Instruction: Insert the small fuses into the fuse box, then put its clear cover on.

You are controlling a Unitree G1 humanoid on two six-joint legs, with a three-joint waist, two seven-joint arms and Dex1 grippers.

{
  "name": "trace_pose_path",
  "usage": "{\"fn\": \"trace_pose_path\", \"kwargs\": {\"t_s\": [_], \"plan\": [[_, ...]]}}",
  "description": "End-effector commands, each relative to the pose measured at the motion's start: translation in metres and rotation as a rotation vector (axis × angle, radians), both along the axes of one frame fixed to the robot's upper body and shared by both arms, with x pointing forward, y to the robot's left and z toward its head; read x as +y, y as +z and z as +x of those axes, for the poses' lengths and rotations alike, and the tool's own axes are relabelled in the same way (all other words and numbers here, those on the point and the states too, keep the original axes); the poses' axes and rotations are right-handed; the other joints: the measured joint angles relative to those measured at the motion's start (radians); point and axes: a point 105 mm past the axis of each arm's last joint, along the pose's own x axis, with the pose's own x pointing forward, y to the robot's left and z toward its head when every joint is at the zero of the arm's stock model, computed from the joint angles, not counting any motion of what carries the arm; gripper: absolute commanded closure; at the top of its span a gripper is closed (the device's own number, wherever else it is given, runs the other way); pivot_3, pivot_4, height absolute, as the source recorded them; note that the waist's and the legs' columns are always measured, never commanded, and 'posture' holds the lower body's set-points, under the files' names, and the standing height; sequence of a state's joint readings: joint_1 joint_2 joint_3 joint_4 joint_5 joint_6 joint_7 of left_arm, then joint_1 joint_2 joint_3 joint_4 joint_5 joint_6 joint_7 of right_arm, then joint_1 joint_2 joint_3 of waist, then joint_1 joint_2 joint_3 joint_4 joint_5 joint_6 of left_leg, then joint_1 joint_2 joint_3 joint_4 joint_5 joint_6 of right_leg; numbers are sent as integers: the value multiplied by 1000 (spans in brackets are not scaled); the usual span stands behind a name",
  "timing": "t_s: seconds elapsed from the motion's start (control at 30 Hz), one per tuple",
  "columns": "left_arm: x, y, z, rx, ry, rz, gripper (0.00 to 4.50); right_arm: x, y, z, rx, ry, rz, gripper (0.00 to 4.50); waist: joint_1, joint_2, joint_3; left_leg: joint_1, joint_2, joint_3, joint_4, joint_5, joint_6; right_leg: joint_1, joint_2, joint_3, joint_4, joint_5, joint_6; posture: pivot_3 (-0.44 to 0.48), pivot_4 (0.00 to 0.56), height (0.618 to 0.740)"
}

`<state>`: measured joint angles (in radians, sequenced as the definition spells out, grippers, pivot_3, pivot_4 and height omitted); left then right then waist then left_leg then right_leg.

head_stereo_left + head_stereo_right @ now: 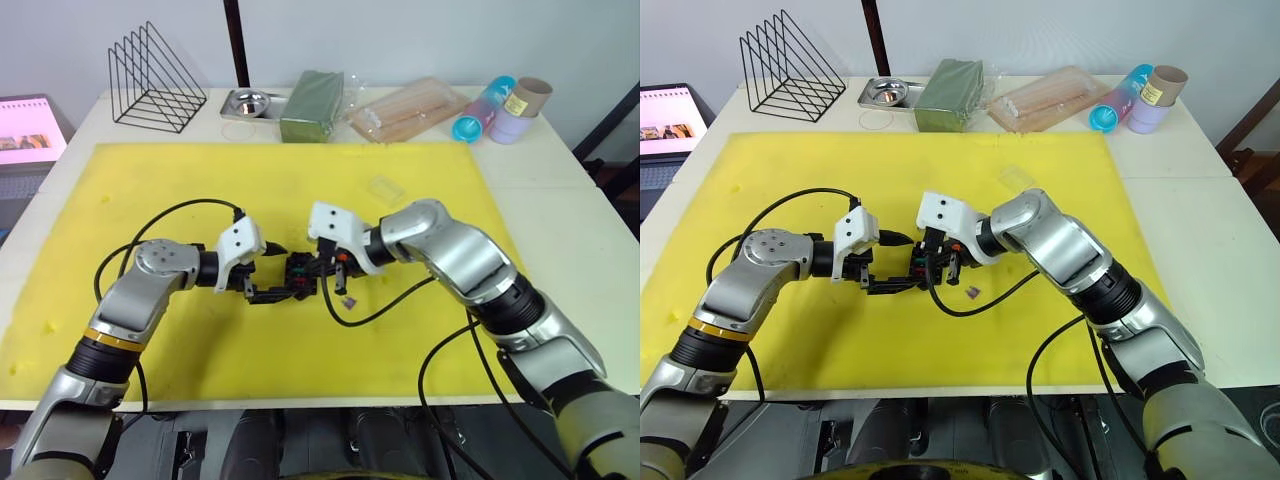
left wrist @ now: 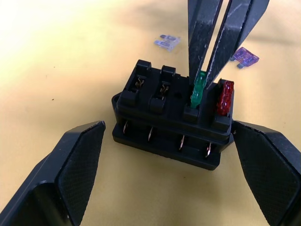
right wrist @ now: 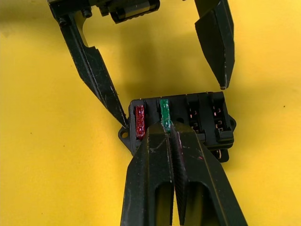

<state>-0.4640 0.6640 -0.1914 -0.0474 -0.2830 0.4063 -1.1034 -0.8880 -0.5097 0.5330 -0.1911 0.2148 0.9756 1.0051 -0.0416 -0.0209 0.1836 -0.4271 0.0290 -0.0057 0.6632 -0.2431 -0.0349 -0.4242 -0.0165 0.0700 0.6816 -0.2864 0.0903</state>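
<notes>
Right end effector (image 3: 170,129) pinched closed; left end effector (image 2: 169,165) spread wide.

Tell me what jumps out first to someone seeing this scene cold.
At the middle of the yellow mat, the right gripper pinches a green fuse into the black fuse box, next to a red fuse already seated at the box's end. The left gripper flanks the box with its fingers spread wide, and two greyish-purple fuses lie loose on the mat beyond it.
</notes>
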Motion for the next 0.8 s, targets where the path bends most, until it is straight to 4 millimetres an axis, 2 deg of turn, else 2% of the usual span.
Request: {"fn": "trace_pose_path", "kwargs": {"t_s": [0.03,0.43,0.8], "plan": [[-1,11,2,-43,1,-12,35,1,-7,-2,-2,10,-21,4500,0,0,0,0,0,0,0,0,0,0,0,0,0,0,0,0,150,740],[0,10,2,-40,4,-12,35,-11,-31,3,-7,-27,-121,4500,-1,0,-1,1,0,0,0,0,0,1,0,0,0,0,0,0,150,740],[3,9,2,-40,8,-7,35,-12,-27,5,41,-54,-60,4500,0,0,-1,1,0,0,0,0,0,2,0,0,0,0,0,0,150,740]]}}
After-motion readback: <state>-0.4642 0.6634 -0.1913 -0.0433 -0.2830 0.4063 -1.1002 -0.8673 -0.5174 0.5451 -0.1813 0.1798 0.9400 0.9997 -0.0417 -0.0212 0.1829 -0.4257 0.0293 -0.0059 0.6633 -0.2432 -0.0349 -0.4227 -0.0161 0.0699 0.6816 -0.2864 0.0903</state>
